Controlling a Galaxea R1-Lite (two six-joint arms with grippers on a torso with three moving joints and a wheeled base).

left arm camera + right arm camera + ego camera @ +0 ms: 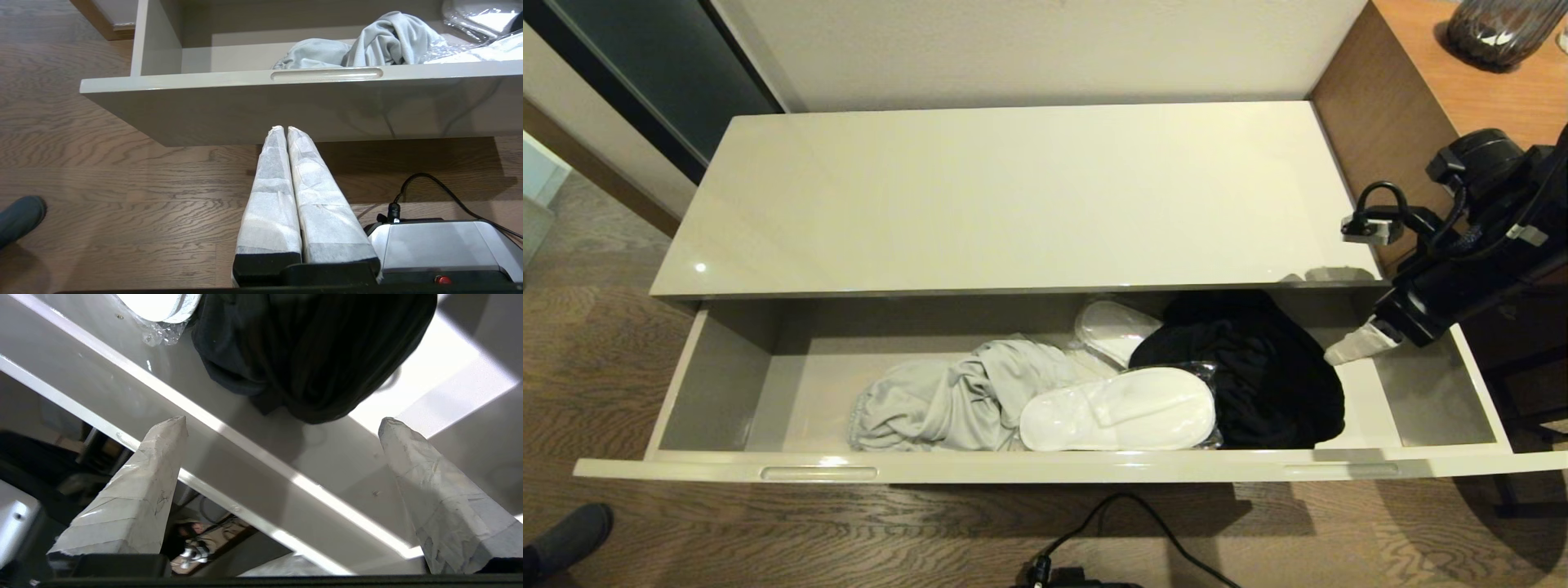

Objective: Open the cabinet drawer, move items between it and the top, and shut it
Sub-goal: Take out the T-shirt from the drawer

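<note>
1. Drawer (1045,467) of the low cabinet stands pulled fully out, so its contents are reachable from above.
2. Inside lie a grey garment (947,400), white slippers (1119,408) in clear sleeves, and a black garment (1250,376), all bunched mid-drawer.
3. Cabinet top (1013,196) is bare, likely the destination.
4. Right gripper (282,422), fingers spread, hovers just beside the black garment.
5. Left gripper (286,130), fingers pressed together, waits below the drawer front.
6. No legible writing.
</note>
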